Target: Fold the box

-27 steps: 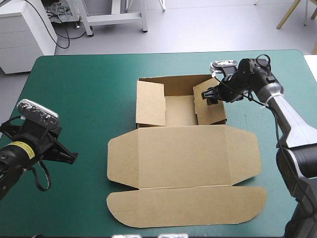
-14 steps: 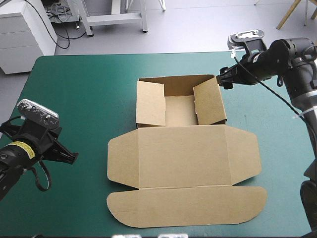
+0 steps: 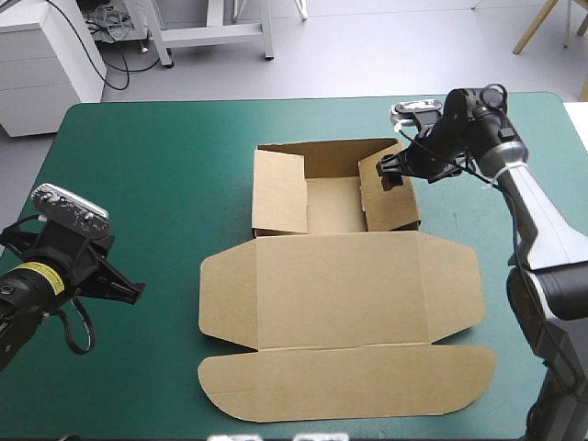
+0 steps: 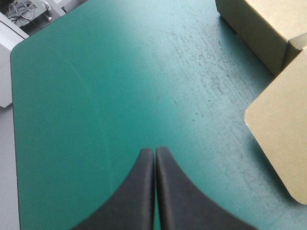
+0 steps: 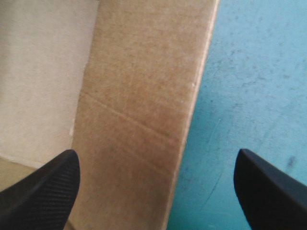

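Observation:
The brown box (image 3: 340,276) lies mid-table as an open tray with its walls raised at the far side and the lid panel (image 3: 340,289) flat toward the near edge. My right gripper (image 3: 393,173) hangs open over the tray's right wall flap (image 3: 390,197); in the right wrist view that flap (image 5: 139,120) runs between the two spread fingers (image 5: 41,184). My left gripper (image 4: 155,158) is shut, holding nothing, high over bare teal-green cover well left of the box (image 4: 280,129), and sits near the table's left edge in the high view (image 3: 129,292).
The teal-green table (image 3: 156,184) has open cover left of the box and along the right side. A rounded lid flap (image 3: 344,386) reaches close to the table's near edge.
My right gripper, which had drawn back beyond the tray's far right corner, has come back down and inward over the right wall flap. The left arm and the box stayed put.

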Robot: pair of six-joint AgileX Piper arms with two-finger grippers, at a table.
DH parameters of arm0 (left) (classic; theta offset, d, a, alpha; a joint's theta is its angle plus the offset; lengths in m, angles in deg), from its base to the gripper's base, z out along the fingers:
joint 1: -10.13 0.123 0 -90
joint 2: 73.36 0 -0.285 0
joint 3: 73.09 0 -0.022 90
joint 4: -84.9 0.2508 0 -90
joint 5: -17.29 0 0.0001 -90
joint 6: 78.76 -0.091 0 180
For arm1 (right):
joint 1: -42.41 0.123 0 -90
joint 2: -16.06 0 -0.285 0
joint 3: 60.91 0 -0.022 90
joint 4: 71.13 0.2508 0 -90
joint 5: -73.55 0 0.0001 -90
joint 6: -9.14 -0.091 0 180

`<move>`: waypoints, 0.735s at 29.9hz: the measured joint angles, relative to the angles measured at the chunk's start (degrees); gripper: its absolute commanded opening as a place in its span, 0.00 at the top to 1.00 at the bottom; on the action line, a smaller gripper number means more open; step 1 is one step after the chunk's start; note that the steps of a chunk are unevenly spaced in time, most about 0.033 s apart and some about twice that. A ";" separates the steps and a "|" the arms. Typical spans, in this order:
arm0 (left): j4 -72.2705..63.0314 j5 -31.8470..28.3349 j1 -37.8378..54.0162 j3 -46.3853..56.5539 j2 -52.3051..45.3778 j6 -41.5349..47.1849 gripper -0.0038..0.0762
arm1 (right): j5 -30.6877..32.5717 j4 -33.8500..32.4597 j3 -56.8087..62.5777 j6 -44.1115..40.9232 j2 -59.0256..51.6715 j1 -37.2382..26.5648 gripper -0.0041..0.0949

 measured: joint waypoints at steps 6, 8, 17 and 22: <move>0.00 0.00 0.00 0.00 0.00 0.00 0.96 | -1.33 0.63 0.06 -0.04 5.60 0.00 0.58; -0.05 0.00 0.00 0.00 0.00 0.00 0.96 | -1.48 0.84 0.06 -0.04 6.01 0.00 0.78; -0.05 -0.08 0.00 0.00 0.00 0.00 0.96 | -3.06 0.80 -0.24 0.19 6.01 0.00 0.98; -0.17 -0.07 0.00 0.00 0.00 0.00 0.96 | -3.11 -0.70 -3.73 1.53 5.44 -0.79 0.98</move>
